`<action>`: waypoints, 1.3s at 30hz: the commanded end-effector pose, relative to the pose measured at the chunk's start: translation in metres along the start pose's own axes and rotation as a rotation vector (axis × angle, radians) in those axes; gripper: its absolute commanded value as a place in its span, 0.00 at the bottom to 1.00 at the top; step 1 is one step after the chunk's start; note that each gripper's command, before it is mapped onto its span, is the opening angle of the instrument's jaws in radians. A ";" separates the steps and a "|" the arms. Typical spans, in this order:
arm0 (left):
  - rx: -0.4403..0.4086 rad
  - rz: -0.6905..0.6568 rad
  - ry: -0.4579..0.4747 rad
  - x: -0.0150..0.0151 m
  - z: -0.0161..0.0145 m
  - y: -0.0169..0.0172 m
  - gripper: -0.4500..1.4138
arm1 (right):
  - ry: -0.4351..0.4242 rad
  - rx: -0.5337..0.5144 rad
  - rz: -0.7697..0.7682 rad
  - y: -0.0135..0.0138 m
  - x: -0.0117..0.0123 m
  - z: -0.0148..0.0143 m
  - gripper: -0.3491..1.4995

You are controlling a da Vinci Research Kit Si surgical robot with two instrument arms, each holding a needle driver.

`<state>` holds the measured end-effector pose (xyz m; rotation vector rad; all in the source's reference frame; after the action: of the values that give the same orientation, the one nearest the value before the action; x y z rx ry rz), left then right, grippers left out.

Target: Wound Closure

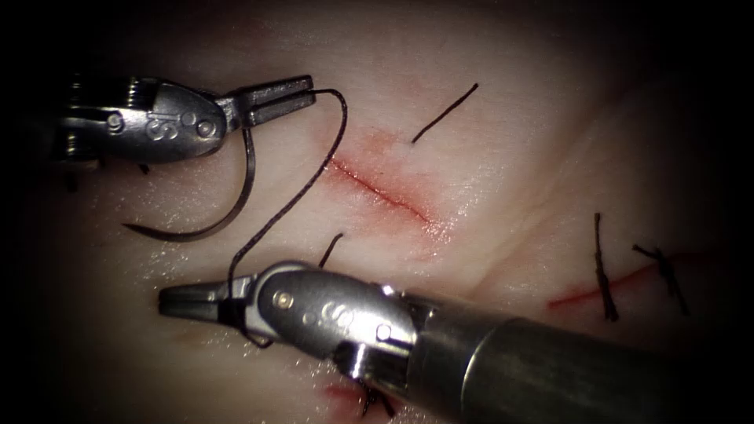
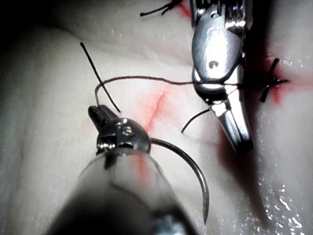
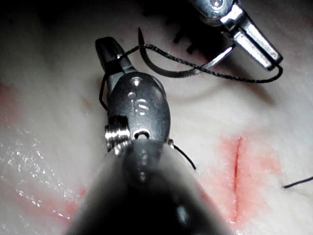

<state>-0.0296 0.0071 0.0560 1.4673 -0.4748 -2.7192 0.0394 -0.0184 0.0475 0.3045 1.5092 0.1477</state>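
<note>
Endoscope view, left claw [image 1: 302, 93]: jaws closed on the needle [image 1: 236, 200] near its thread end; the curve hangs below the jaws and sweeps left to a free point, clear of the tissue [image 1: 487, 196], left of the cut [image 1: 377, 188]. Same claw [image 2: 100, 115] seen from its own wrist camera, needle [image 2: 195, 171] arcing away from the jaws, tip free.

Right claw [image 1: 184, 302]: jaws closed, pointing left, the thread [image 1: 314, 169] caught at their base and wrapped around them; it lies below and left of the cut. Same claw [image 3: 107, 51] in the right wrist view, thread [image 3: 234, 76] running from it to the left claw [image 3: 259, 46].

Thread: runs from the needle's end at the left claw, arcs right, then descends along the left side of the cut to the right claw.

Cut: short, slanted, red-rimmed, open at centre of the tissue.

Cut ends of thread [image 1: 444, 114]: one above the cut, one [image 1: 330, 250] just below it.

Earlier stitches [image 1: 605, 271]: dark knots across a red line well right of the cut
</note>
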 end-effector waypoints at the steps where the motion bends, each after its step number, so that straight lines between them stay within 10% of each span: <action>1: -0.002 0.007 -0.003 -0.0002 0.0011 0.0002 0.00 | 0.025 -0.010 -0.005 0.0002 -0.0001 0.0008 0.00; 20: 0.010 0.012 -0.068 -0.0025 0.0009 0.0054 0.00 | 0.158 -0.418 -0.114 0.0032 0.0060 -0.0060 0.01; 26: 0.017 0.003 -0.078 -0.0011 0.0001 0.0087 0.00 | 0.073 -0.590 -0.094 0.0042 0.0058 -0.0063 0.69; 39: 0.057 -0.023 -0.056 0.0014 -0.0044 0.0095 0.00 | -0.170 -0.623 -0.097 0.0055 0.0030 -0.0081 0.65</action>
<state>-0.0273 -0.0035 0.0544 1.4213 -0.5449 -2.7968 0.0312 -0.0116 0.0455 -0.2457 1.2298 0.4888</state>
